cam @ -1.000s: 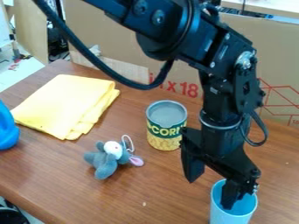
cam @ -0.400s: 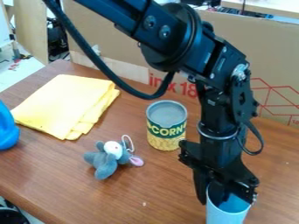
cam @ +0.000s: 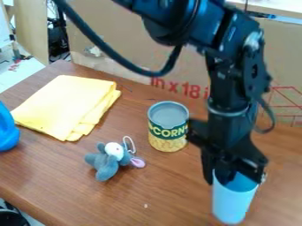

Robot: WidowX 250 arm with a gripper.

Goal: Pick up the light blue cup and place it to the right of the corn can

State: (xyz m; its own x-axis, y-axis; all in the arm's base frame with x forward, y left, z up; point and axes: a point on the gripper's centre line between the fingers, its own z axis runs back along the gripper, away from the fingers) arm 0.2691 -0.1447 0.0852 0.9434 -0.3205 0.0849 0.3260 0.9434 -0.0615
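The black gripper hangs at the lower right, shut on the rim of a light blue cup. One finger stands outside the cup's left side and the other reaches inside it. The cup is upright, its bottom seemingly raised off the table. Behind and left of the gripper a corn can stands upright. A grey plush toy with a white patch, a pink ear and a loop lies left of the can.
A folded yellow cloth lies on the wooden table at the back left. A blue object is at the left edge. Behind the table stands a cardboard panel.
First the gripper closed on the cup's rim, its outer finger coming in to the wall. Since then gripper and cup have risen together, more of the cup now being in view.
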